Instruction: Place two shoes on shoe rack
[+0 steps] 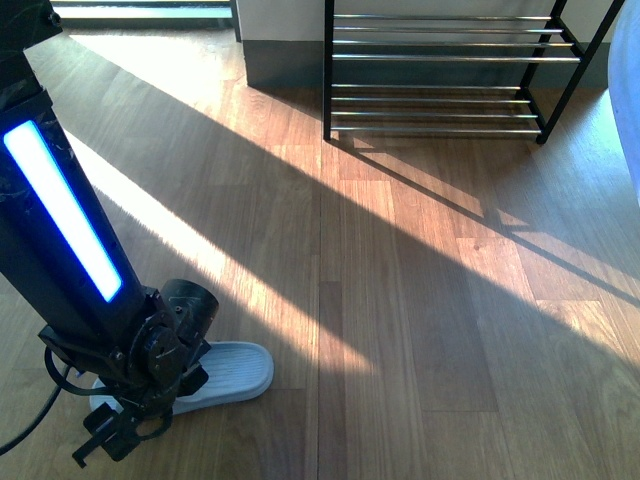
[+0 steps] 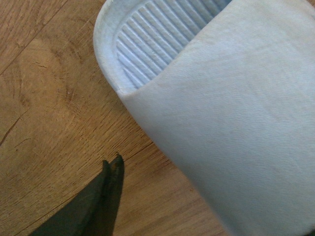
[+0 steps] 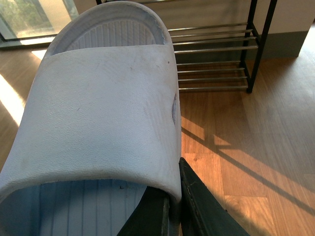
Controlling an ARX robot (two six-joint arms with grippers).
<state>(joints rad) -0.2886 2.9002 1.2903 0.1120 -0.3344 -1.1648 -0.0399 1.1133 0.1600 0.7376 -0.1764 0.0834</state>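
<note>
**Left pincer at the second slide, first slide held up**

The left gripper (image 1: 128, 425) hung low over the floor slide sandal (image 1: 235, 370), which lay flat on the boards near the robot and well apart from the shoe rack (image 1: 440, 90). In the left wrist view only one dark finger (image 2: 112, 189) showed. It was just beside the sandal's sole edge and not touching it, and that pincer was open, though I cannot tell whether it was closing.

The right gripper (image 3: 174, 209) was clamped on the side of the carried slide sandal (image 3: 103, 108), one finger under the strap edge and one outside it, with the rack ahead of it.

The step in hand looked like the grasp of the floor slide. Done well, one finger would go under the strap and the other outside the side wall, closing firmly because the soft rubber would probably give. It should then lift straight up before any swing toward the rack. On the thin chrome rods each sole ought to span two rods, or it could tip through.

The wooden plank floor (image 1: 420, 300) was level and crossed by slanting bands of sunlight and long shadows. A grey skirting (image 1: 285, 60) ran behind the rack.
</note>
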